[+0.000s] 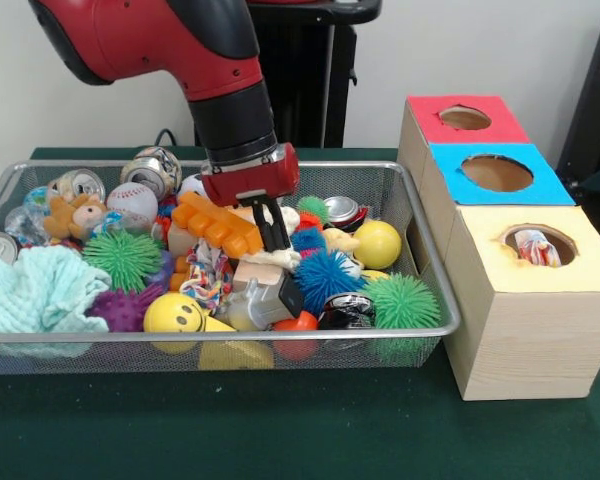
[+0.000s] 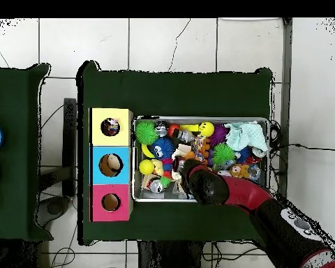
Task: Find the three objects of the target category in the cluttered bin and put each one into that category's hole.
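Observation:
The wire mesh bin [image 1: 432, 262] is packed with toys, and also shows in the overhead view [image 2: 270, 150]. My gripper [image 1: 274, 238] reaches down into the middle of the clutter, just behind a cream block [image 1: 263, 270] and beside an orange toy [image 1: 217, 225]. A whitish piece with coloured blotches [image 1: 208, 274] lies just left of the gripper. The yellow-topped box [image 1: 580, 272] stands nearest the camera on the right. Its round hole [image 1: 538, 245] holds a dotted fabric piece [image 1: 536, 248]. In the overhead view the hole [image 2: 110, 127] also shows something inside, and my arm's wrist [image 2: 202, 183] hides the gripper.
A blue-topped box [image 1: 540, 190] and a red-topped box [image 1: 500, 130] stand behind the yellow one. The bin also holds a teal towel [image 1: 35, 290], green spiky balls [image 1: 123, 258], a blue spiky ball [image 1: 330, 277], yellow balls [image 1: 378, 243], cans [image 1: 152, 170] and a baseball [image 1: 132, 204].

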`<state>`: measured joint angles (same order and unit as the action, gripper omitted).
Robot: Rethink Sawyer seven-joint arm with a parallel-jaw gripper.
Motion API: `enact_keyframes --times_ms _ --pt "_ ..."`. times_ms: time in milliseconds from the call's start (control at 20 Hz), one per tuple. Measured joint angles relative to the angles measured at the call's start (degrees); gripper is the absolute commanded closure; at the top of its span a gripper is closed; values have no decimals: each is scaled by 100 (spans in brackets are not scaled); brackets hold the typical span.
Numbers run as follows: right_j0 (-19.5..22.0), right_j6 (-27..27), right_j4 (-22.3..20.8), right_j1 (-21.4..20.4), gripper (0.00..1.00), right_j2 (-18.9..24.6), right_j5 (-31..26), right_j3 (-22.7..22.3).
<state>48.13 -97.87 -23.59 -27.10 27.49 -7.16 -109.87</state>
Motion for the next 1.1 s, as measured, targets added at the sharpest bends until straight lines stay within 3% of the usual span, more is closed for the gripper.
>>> enact_keyframes --times_ms 200,350,650,1100 --pt "-279 0 25 -437 100 -86 -222 -128" --pt "-664 0 25 -903 100 -216 -706 -149" --pt "-941 0 21 -1472 100 -263 -1481 -155" --pt "-1554 0 -194 -1776 100 -1030 -1802 137"
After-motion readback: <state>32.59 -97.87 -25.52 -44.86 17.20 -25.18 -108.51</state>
